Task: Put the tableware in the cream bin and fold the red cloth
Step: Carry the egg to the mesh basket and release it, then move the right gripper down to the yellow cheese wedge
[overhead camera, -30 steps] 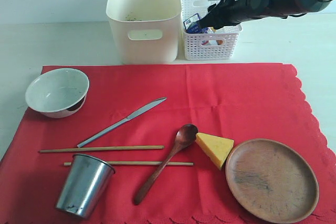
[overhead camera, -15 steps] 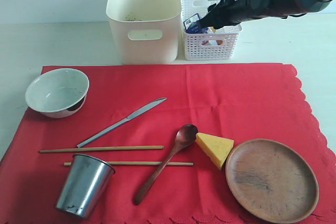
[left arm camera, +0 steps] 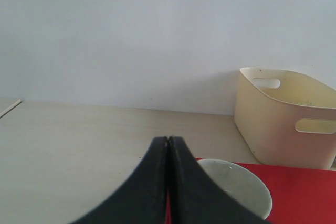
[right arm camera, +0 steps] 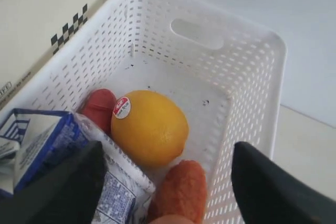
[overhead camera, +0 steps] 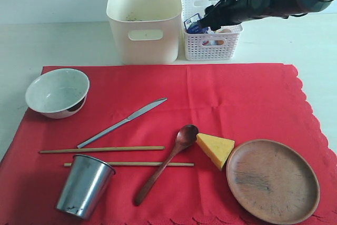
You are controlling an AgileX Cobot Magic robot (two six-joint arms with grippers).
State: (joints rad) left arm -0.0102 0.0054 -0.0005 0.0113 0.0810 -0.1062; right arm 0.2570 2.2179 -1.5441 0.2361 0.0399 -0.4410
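Bright, even, diffuse light fills every view, with no hard glare. Close to the lens, the right gripper's [right arm camera: 167, 156] dark fingers [right arm camera: 262, 187] smear into blur, while the round orange fruit [right arm camera: 149, 127] between them stays sharp. The left gripper's [left arm camera: 168, 141] black fingers [left arm camera: 152, 182], pressed together, look soft-edged. The pale green-white bowl [left arm camera: 236, 187] just beyond them is crisper. The shiny steel cup [overhead camera: 84, 185] carries pale reflections.
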